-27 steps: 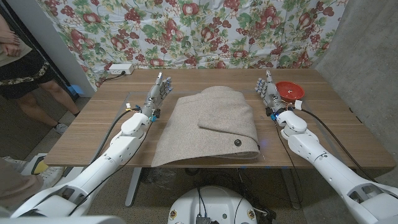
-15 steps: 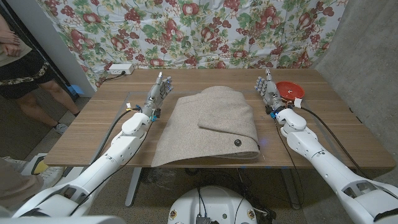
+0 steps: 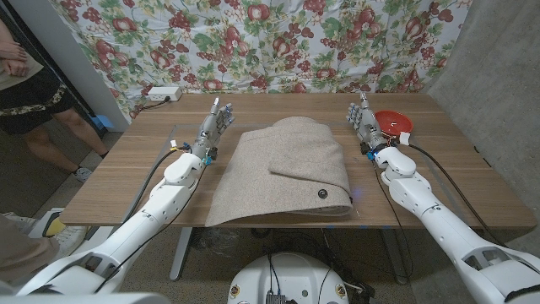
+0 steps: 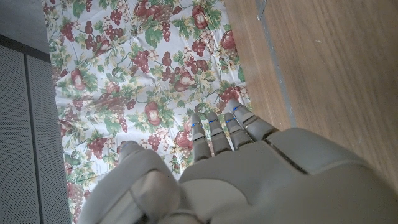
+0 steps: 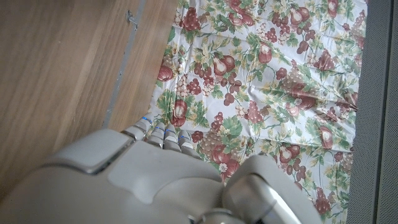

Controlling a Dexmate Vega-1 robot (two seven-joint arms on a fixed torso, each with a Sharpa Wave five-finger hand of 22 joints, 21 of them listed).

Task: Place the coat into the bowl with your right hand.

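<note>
Coat (image 3: 287, 169) folded flat mid-table, near edge close to the front of the table (image 3: 126, 181); untouched. Bowl (image 3: 394, 122) red, at far right, just beyond right hand (image 3: 364, 125) and far smaller than the coat. Right hand standing beside the coat's right edge, fingers straight and close together, holding nothing. Left hand (image 3: 215, 128) likewise empty, beside the coat's left edge. Task judged not begun. Risks: single-hand grasp catching only the top layer, so coat unfolding and sliding off the front; bulky cloth knocking or burying the light bowl.
</note>
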